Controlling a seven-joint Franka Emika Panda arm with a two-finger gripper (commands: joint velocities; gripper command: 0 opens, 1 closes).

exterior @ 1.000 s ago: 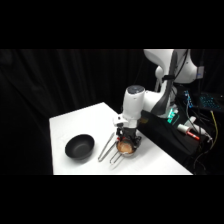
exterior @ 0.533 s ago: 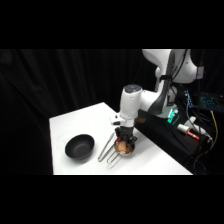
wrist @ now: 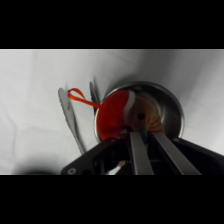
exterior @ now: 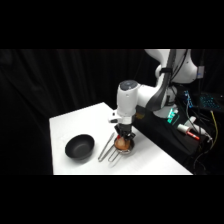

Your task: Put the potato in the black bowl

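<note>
The gripper (exterior: pixel 123 136) hangs straight down into the silver bowl (wrist: pixel 170 107) on the bench (exterior: pixel 80 125), its fingers (wrist: pixel 139 152) narrowly parted over the potato (wrist: pixel 134 115); they grip it. The potato lies in that bowl. Tongs (exterior: pixel 106 148) lie just beside it, and the black bowl (exterior: pixel 79 147) sits apart.

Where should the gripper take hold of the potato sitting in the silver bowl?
Across the potato's rounded upper bulge, coming straight down from above. It sits low inside the silver bowl, whose rim blocks any sideways approach, and the tongs lie close beside it. The gripper already hangs directly over it.
</note>
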